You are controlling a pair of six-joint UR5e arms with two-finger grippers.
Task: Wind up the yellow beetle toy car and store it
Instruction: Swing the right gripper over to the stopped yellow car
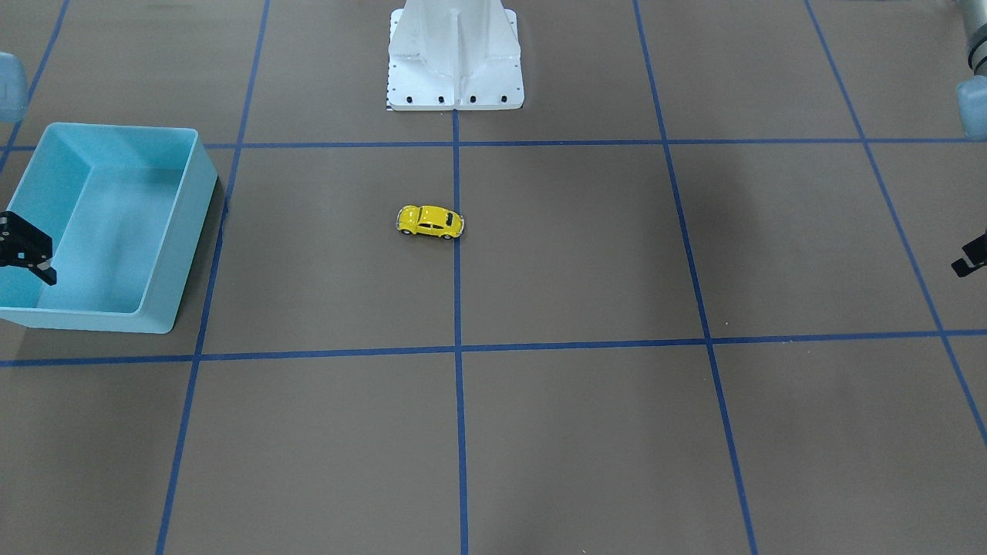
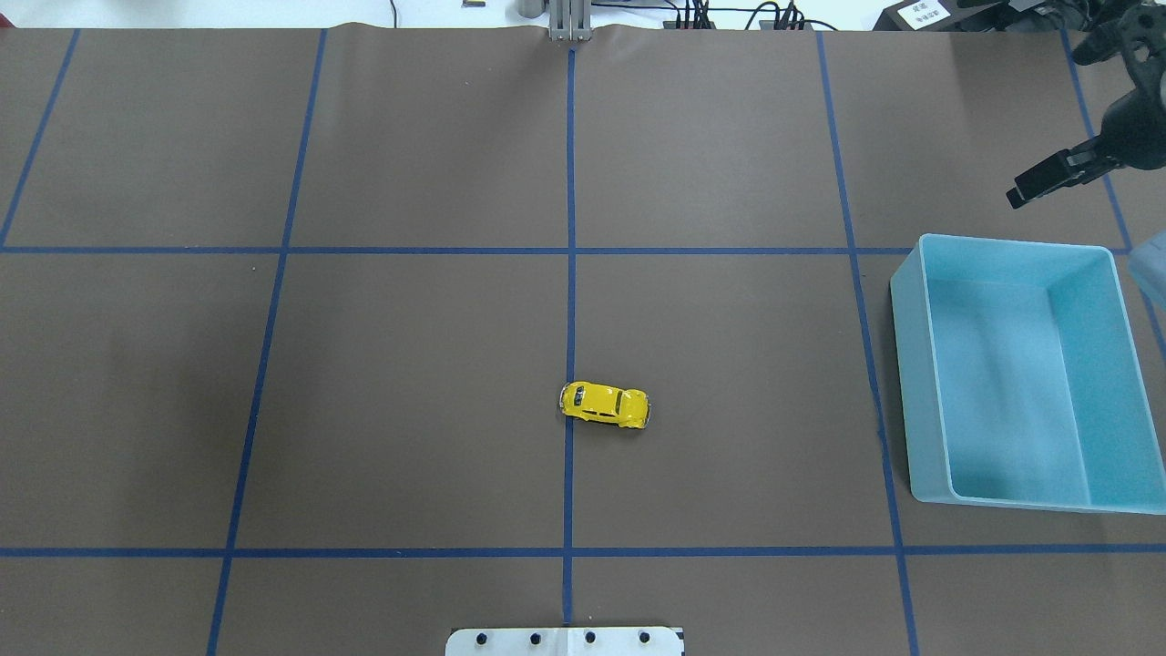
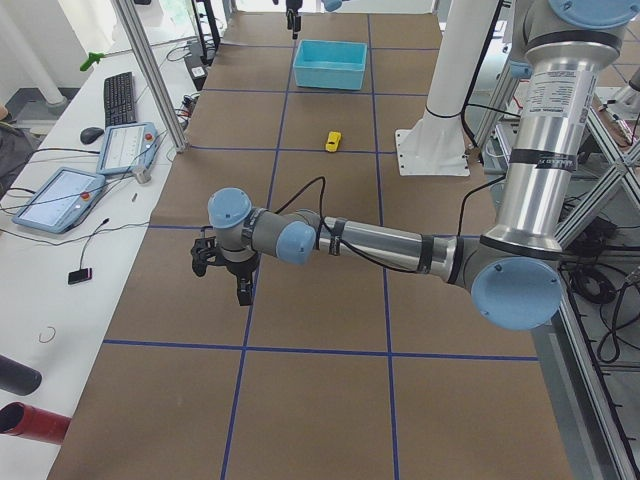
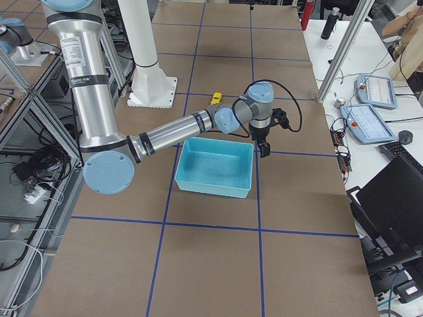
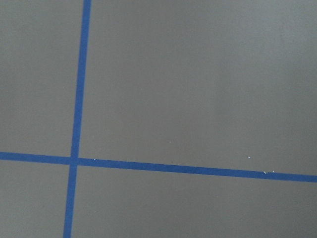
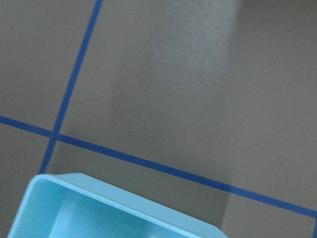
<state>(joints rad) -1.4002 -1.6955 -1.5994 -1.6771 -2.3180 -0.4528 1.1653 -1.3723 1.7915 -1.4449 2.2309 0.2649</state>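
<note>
Status: task not yet begun, by the look of it. The yellow beetle toy car (image 2: 605,404) stands on its wheels near the middle of the table (image 2: 410,364), one end on the central blue tape line (image 2: 570,273), lying lengthwise along the table and untouched by either arm. The light blue bin (image 2: 918,383) sits toward the table's right end, well apart from the car. The right gripper (image 2: 1038,182) hangs just beyond the bin's far edge. The left gripper (image 1: 968,264) hangs out by the table's left end, its wrist camera showing only bare surface and tape. Both grippers are cut off at the frame edges or seen small, so I cannot tell whether the fingers of either stand apart or together. Step in hand, as judged: the approach to the car ahead of winding. The next move calls for one arm to travel in to the table's middle, have its fingers spread, and close across the car's narrow sides. The glossy, free-rolling body will likely need a square, low grip to avoid slipping.
</note>
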